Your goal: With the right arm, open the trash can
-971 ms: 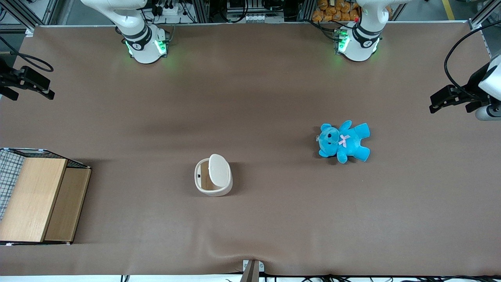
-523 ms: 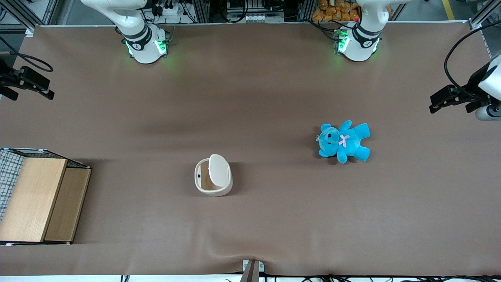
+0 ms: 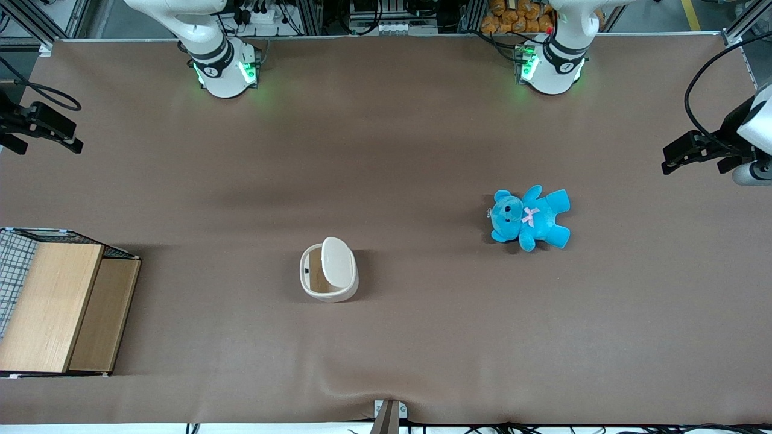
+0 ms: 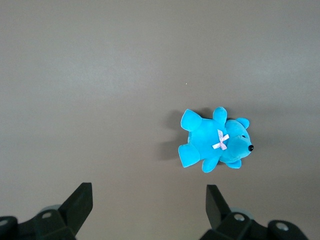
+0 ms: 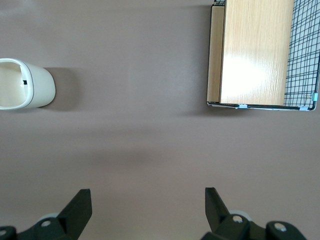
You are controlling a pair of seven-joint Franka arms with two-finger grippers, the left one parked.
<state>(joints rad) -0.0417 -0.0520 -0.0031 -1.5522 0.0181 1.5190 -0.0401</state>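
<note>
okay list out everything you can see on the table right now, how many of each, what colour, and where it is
trash can: one, cream-white, lid tilted up showing a tan inside, mid-table, nearer the front camera than the teddy.
teddy bear: one, bright blue with a pale pink bow, lying flat toward the parked arm's end of the table.
wooden box: one, light wood with a black wire grid at its side, at the working arm's end of the table.
table cover: one, brown, under everything.
right arm's gripper: one, black, fingers open, raised over bare table farther from the front camera than the wooden box.
</note>
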